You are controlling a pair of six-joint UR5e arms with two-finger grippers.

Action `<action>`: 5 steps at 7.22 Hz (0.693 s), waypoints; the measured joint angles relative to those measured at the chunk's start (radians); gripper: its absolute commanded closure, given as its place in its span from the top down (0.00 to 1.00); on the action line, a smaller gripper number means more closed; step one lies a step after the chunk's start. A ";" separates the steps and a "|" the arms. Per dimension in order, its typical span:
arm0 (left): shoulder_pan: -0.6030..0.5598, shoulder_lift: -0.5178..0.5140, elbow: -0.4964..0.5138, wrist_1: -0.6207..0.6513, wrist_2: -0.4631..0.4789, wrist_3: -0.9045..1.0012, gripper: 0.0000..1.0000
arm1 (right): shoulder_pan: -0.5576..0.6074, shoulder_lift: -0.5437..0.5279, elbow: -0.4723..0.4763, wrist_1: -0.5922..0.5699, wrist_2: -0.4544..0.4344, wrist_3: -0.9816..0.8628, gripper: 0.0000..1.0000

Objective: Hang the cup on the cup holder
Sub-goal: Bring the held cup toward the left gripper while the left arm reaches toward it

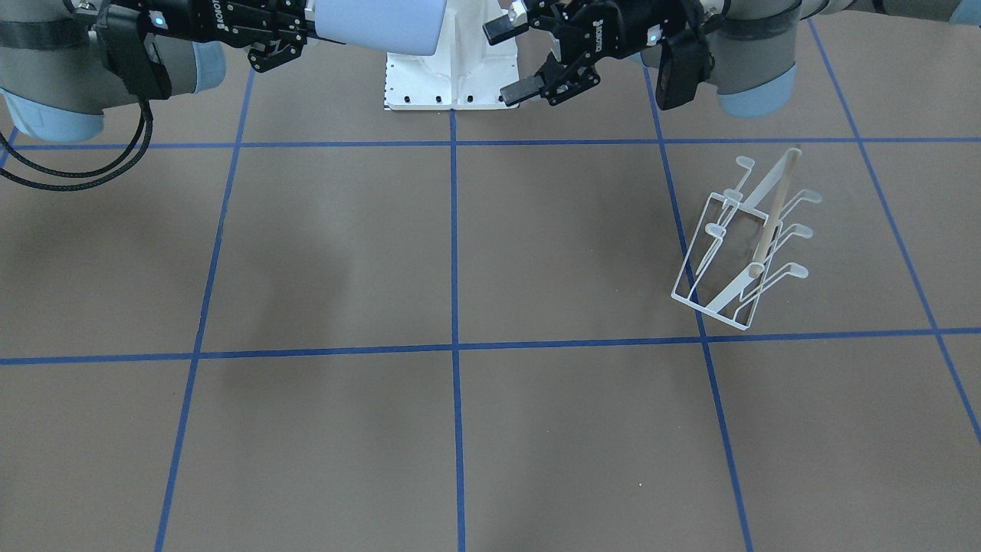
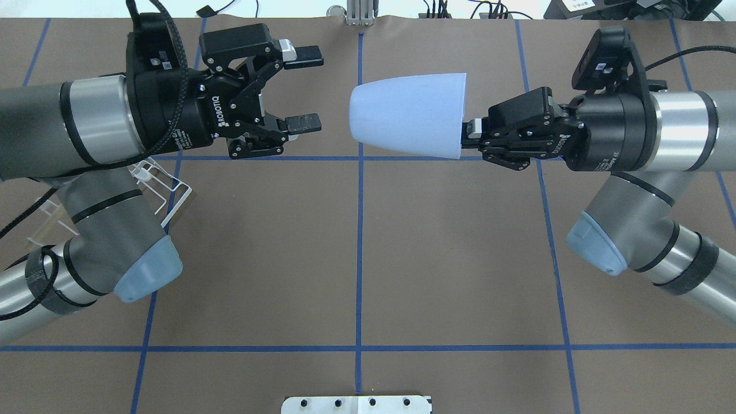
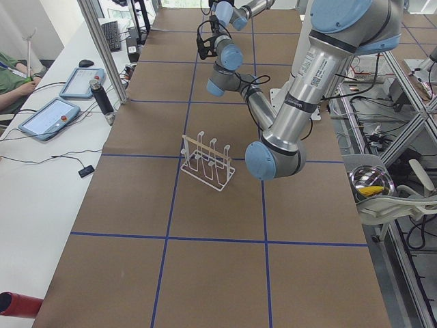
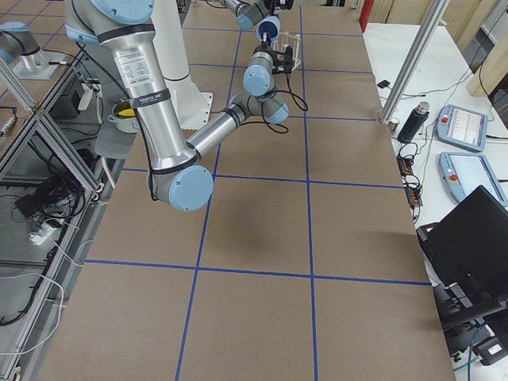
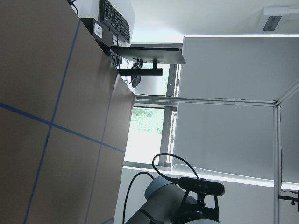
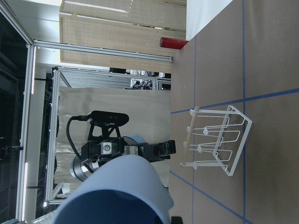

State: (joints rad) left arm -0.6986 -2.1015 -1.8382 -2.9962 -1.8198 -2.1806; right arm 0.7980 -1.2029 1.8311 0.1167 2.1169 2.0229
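We saw a brown table [image 5: 28, 56], blue tape lines [image 5: 28, 115] across it, a keyboard [image 5: 114, 18] at its edge, the other arm's camera [image 5: 201, 185].

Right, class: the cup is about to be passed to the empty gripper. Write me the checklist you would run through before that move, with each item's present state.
1. The right gripper has a firm hold on the cup: ok, it is shut on the wide end and the cup is level in the air.
2. The left gripper is ready to receive: ok, its jaws are wide open and hold nothing.
3. The left gripper faces the cup's narrow end: ok, with a gap between them.
4. The two are at matching height: ok.
5. The rack stands upright with its prongs free: ok.
6. The rack is on the receiving arm's side: ok.
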 measured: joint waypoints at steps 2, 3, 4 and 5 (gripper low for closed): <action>0.016 -0.023 0.003 -0.004 0.061 -0.085 0.97 | -0.021 -0.002 -0.001 0.039 -0.016 0.000 0.00; 0.031 -0.026 0.004 -0.005 0.071 -0.097 0.97 | -0.032 -0.003 -0.005 0.067 -0.032 0.000 0.00; 0.044 -0.027 0.005 -0.006 0.074 -0.101 0.97 | -0.042 -0.003 -0.010 0.096 -0.052 -0.001 0.00; 0.058 -0.030 0.004 -0.006 0.075 -0.103 0.97 | -0.052 -0.004 -0.014 0.112 -0.070 -0.004 0.00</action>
State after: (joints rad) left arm -0.6401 -2.1314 -1.8343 -3.0019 -1.7447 -2.2836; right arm 0.7465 -1.2067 1.8176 0.2282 2.0471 2.0191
